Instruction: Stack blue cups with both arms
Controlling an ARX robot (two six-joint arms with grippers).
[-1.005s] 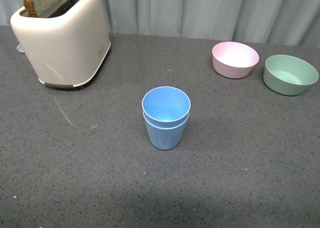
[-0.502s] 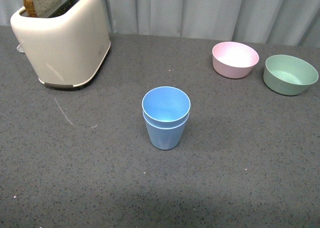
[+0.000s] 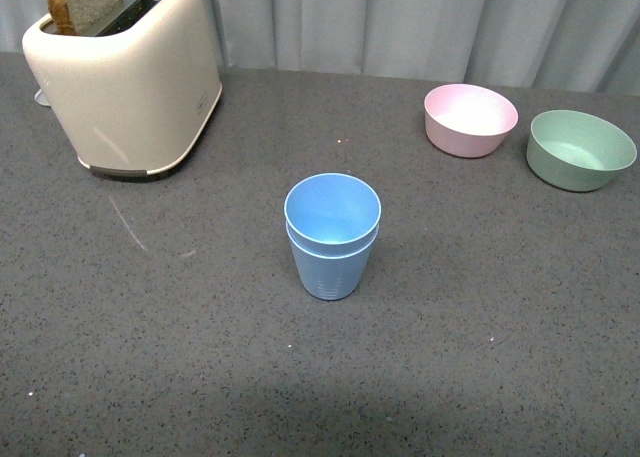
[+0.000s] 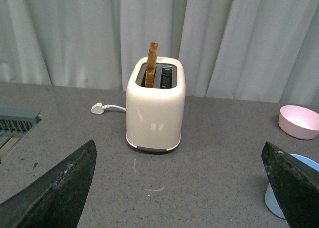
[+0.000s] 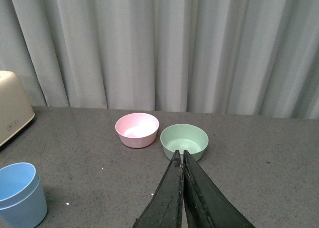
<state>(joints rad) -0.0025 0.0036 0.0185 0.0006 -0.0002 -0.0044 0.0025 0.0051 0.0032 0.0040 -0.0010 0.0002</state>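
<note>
In the front view the two light blue tapered plastic cups (image 3: pixel 332 235) stand nested, one inside the other, upright in the middle of the grey speckled table (image 3: pixel 150 327), with neither arm in sight. The cream toaster with a bread slice (image 3: pixel 125 72) is far left; the pink round bowl (image 3: pixel 470 119) and the green round bowl (image 3: pixel 580 149) are far right.

In the left wrist view the left gripper (image 4: pixel 182 190) has its fingers spread wide and holds nothing; the cups' rim shows beside one finger.

In the right wrist view the right gripper (image 5: pixel 182 183) has its fingers pressed together, empty.

I judge the stacking done; both arms should best keep clear of the stack, so nothing tips it
</note>
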